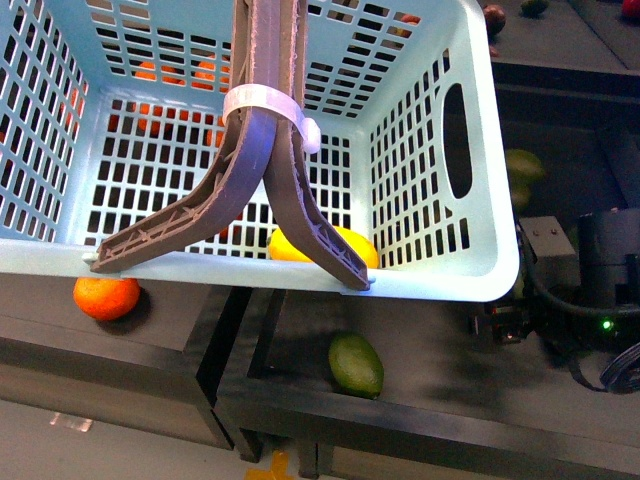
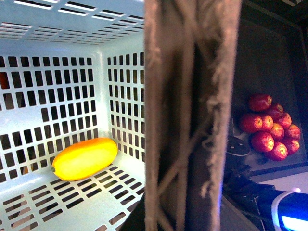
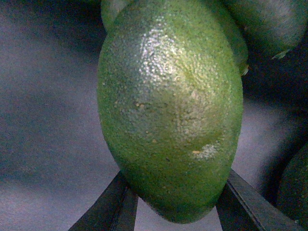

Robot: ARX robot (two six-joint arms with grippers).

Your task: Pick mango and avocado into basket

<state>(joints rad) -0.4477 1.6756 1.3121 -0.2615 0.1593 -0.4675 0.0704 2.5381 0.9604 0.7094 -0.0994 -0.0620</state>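
One mango (image 2: 84, 158) in basket (image 1: 440, 270), right claw (image 3: 177, 208) clamped around avocado (image 3: 171, 110) (left claw out of sight).

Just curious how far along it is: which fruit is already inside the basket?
The yellow mango, lying on the basket floor. The orange and the green fruit lie outside it, on dark shelving.

The basket (image 1: 450, 285) is smooth, faintly glossy teal plastic. Its handles (image 1: 290, 205) are ribbed, matt brown-grey plastic with fuzzy, frayed edges, bound by a white plastic tie (image 1: 265, 105). The mango (image 2: 85, 158) is smooth and shiny. The avocado (image 3: 171, 110) is finely pebbled with a dull sheen.
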